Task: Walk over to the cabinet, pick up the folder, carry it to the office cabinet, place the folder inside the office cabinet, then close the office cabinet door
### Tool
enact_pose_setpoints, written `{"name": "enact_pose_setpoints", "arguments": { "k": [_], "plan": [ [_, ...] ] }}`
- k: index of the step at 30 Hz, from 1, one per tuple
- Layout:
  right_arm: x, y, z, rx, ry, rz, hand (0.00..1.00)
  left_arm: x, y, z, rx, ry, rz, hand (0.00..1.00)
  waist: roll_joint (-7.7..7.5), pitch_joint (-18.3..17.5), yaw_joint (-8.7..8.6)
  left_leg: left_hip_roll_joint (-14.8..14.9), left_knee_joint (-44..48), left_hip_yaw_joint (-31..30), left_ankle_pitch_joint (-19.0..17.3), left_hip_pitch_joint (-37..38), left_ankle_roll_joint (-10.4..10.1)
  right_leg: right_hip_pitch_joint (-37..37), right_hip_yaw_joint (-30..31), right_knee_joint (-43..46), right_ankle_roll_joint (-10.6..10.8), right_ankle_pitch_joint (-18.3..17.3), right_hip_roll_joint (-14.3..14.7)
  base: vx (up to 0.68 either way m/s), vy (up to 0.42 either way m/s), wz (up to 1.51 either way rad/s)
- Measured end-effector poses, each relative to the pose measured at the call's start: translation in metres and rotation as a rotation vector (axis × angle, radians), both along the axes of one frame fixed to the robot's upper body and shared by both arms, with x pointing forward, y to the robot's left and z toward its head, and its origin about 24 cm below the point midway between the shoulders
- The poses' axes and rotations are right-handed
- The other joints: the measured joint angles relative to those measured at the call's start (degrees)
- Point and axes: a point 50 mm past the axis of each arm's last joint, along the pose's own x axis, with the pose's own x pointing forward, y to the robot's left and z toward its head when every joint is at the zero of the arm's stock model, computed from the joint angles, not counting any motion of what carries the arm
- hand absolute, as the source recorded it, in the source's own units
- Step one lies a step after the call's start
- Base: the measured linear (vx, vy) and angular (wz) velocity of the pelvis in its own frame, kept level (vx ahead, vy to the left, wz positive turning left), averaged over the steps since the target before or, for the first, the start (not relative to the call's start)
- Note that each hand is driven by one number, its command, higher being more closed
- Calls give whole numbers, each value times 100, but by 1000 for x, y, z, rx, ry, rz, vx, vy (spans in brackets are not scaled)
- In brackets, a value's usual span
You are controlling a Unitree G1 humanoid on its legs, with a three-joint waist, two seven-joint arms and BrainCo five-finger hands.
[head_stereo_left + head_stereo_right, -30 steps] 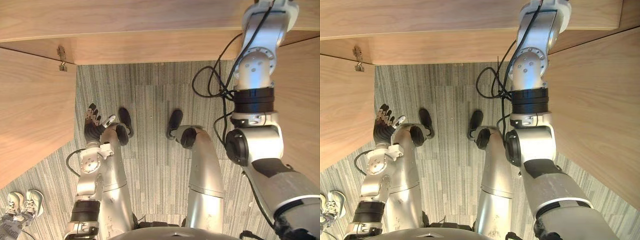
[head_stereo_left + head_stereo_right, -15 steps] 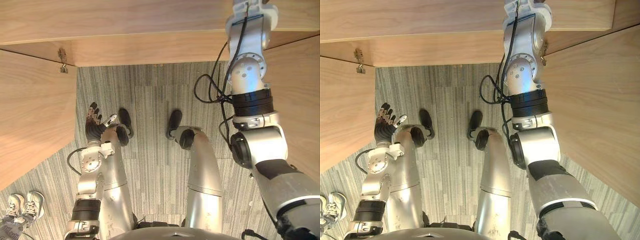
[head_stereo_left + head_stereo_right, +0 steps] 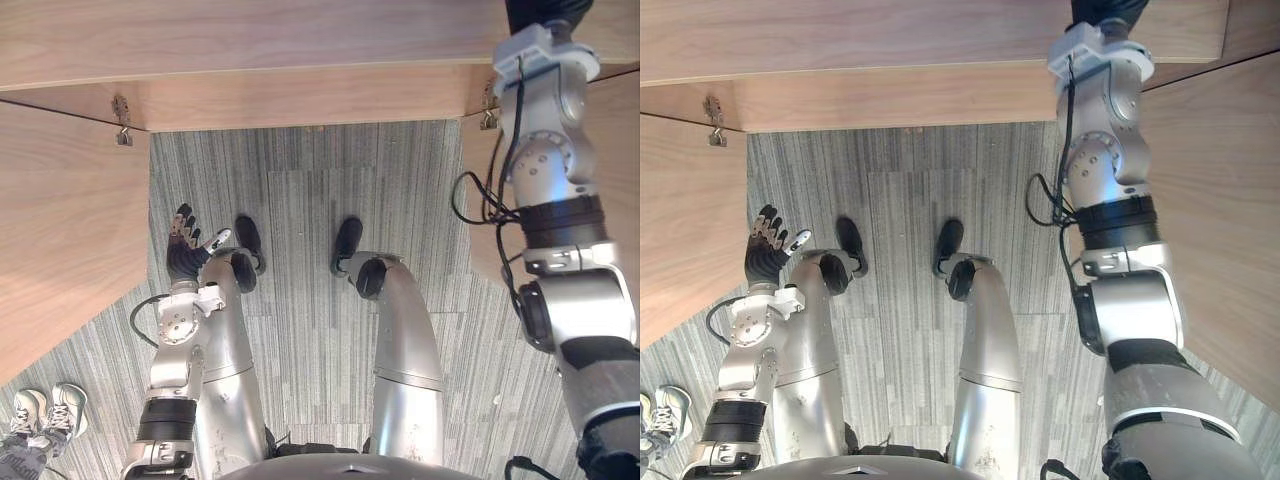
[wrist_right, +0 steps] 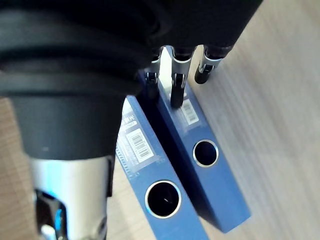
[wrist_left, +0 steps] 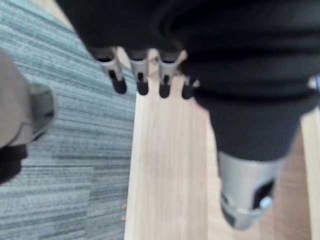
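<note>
- Wooden cabinet shelf: two blue lever-arch folders side by side
- Right hand: fingers straight, holding nothing, tips over one folder's spine, lengthwise
- Left hand: open, idle

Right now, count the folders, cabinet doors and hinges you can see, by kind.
Blue ring-binder folders: 2
Open light wooden cabinet doors: 2
Small metal door hinges: 2
Total: 6

Tally: two folders, each with one round hole and one barcode label; two doors; two hinges; one pair of shoes.
</note>
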Motion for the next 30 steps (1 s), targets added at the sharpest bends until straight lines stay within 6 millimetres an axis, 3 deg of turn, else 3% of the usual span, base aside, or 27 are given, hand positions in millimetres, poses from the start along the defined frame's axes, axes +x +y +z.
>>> {"name": "enact_pose_setpoints", "arguments": {
  "k": [8,14,17,24,30],
  "plan": [
    [-11,-10,0,-455,4,-167,0,4,9,-3,40,27,-7,0,-3,-1,-136,13,-15,12,-9,52,14,72,1,-70,13,31,22,-8,6,-1],
    [-26,-6,12,-724,-79,-319,0,13,12,5,53,2,-17,0,-6,-3,-158,73,-99,103,2,82,31,77,34,-234,45,121,77,-38,23,-9],
    [-28,-1,9,-839,-102,-401,0,17,15,13,52,-24,-5,0,-8,-4,-161,73,-122,115,2,83,31,71,33,-248,42,122,76,0,0,0],
    [-25,-7,-15,-954,-39,-430,0,18,23,18,56,-37,5,0,-9,-4,-143,63,-172,128,3,83,30,51,33,-257,53,114,69,0,0,0],
    [-29,-13,-38,-876,-8,-393,0,17,28,26,71,-67,12,0,-9,-5,-154,47,-191,125,3,82,29,48,30,-255,62,103,60,0,0,0]
  ]
}}
